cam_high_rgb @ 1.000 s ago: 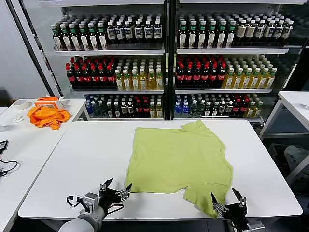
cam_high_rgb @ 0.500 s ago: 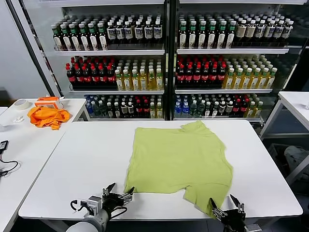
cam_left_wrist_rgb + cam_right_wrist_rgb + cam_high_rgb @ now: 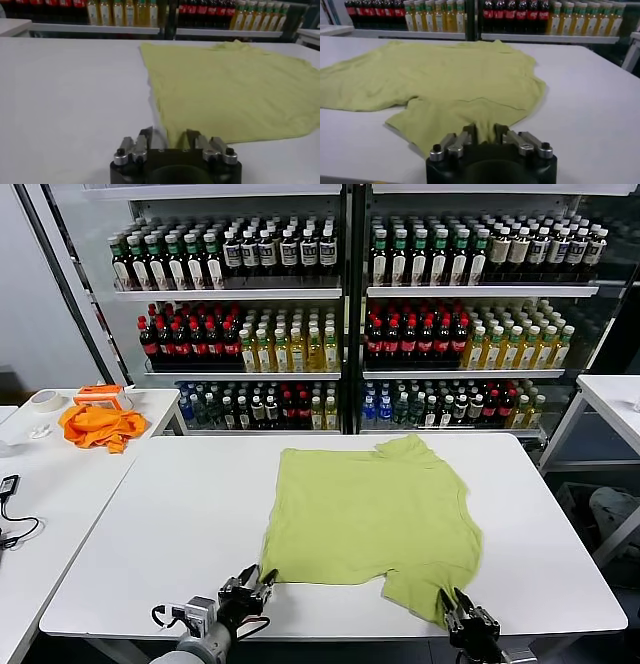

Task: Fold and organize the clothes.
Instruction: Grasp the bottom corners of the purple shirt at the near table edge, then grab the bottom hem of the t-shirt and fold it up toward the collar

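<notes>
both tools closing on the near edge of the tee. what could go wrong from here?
1. The left tool is still closing on the tip of the T-shirt corner; it could slip out when lifted.
2. The right tool grips the near sleeve, not the hem, so the fold may come out skewed.
3. The sleeve already sticks out from the body; folding may lock that in.

Soft matt cloth T-shirt [image 3: 370, 519], smooth matt white table [image 3: 170, 524], glossy bottles [image 3: 410, 334]
</notes>
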Robot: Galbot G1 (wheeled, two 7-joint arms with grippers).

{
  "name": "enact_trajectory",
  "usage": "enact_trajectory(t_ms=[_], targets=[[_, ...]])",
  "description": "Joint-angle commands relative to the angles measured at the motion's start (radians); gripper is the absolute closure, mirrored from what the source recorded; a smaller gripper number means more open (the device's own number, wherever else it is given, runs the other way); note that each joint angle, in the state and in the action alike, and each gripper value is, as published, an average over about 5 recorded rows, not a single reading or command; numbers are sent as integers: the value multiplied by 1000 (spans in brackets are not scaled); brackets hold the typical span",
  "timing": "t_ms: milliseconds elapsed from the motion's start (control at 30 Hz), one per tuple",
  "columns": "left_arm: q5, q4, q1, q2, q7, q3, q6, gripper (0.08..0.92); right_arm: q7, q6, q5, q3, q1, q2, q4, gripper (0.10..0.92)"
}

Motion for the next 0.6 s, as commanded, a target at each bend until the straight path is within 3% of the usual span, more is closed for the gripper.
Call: enact_trajectory(t_ms=[33, 300, 600], targets=[[1, 0, -10, 10, 40, -11, 1, 691, 0, -1, 10, 5, 1, -2, 13, 911], [-58, -153, 60, 88, 61, -82, 1, 893, 2, -25, 24, 57, -59, -33, 138, 920], [-118, -285, 212, 163, 58, -222, 4, 918, 14, -53, 24, 126, -242, -63, 290, 920]])
